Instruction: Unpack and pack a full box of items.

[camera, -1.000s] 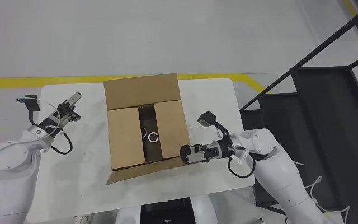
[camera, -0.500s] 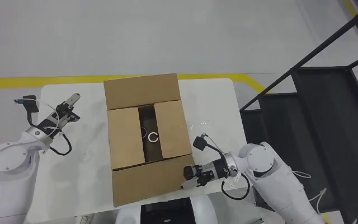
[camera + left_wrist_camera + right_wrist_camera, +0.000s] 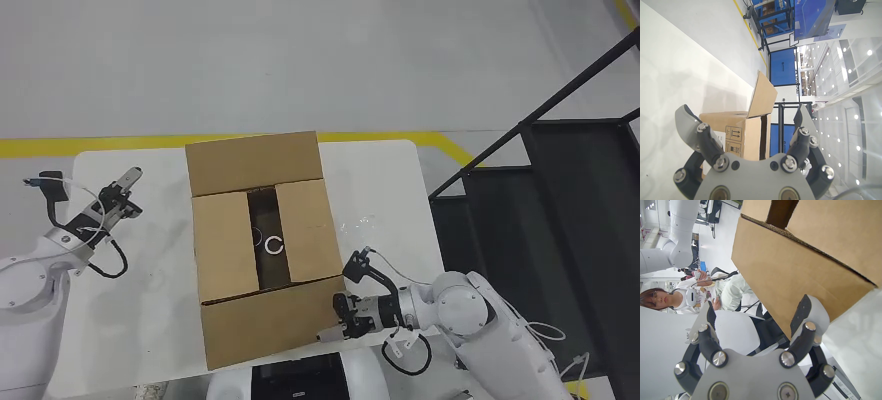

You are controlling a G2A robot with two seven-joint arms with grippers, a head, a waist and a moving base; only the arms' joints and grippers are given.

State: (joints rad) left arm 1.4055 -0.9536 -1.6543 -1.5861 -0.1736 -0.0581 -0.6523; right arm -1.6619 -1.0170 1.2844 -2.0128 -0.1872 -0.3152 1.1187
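A brown cardboard box (image 3: 232,245) stands mid-table. Its far flap (image 3: 255,160) is folded outward, and its two side flaps are folded in with a narrow gap between them. Through the gap I see dark contents with a white ring (image 3: 272,243). The near flap (image 3: 268,325) sticks out over the table's front edge. My right gripper (image 3: 340,312) is open at that flap's right corner, with the cardboard (image 3: 791,266) just ahead of its fingertips (image 3: 802,311). My left gripper (image 3: 125,195) is open above the table, left of the box (image 3: 730,130), with nothing in it.
The white table (image 3: 150,290) has bare room on both sides of the box. A dark metal stair frame (image 3: 560,200) stands close to the table's right side. A yellow floor line (image 3: 100,147) runs behind the table.
My right gripper has moved down near the near flap's right corner. The near flap has swung further outward. The left arm has hardly moved.
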